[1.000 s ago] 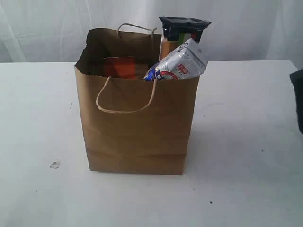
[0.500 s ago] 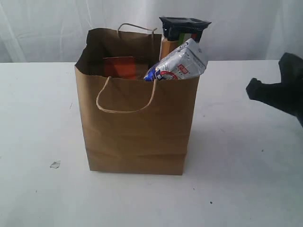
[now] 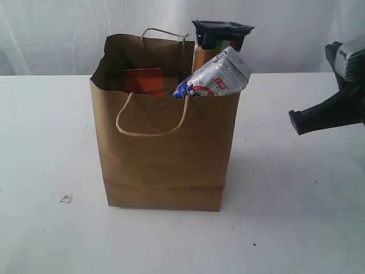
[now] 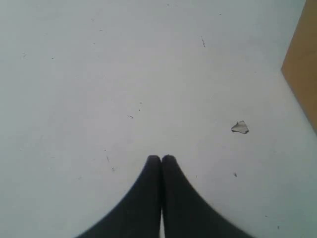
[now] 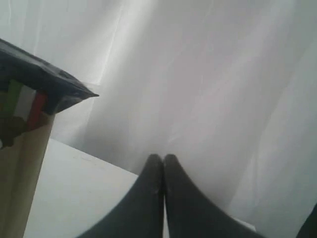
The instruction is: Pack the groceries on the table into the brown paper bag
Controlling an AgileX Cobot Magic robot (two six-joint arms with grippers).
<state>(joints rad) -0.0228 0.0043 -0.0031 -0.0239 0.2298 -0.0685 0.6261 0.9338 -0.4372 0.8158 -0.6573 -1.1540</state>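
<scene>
I've got the right hand (image 3: 293, 121) closed, empty, near the tabletop's (image 3: 45, 142) right edge; the spaghetti packet (image 3: 219, 35) stands upright in the brown paper bag (image 3: 165, 165), mid-tabletop.

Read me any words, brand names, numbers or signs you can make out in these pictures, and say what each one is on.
No text can be read here.
On the small white-blue carton: white lettering on a red patch, too blurred to read.
On the long spaghetti packet: green, white and red stripes, no legible words.
On the brown pouch with orange label: nothing legible.
On the brown paper bag: no print.
</scene>
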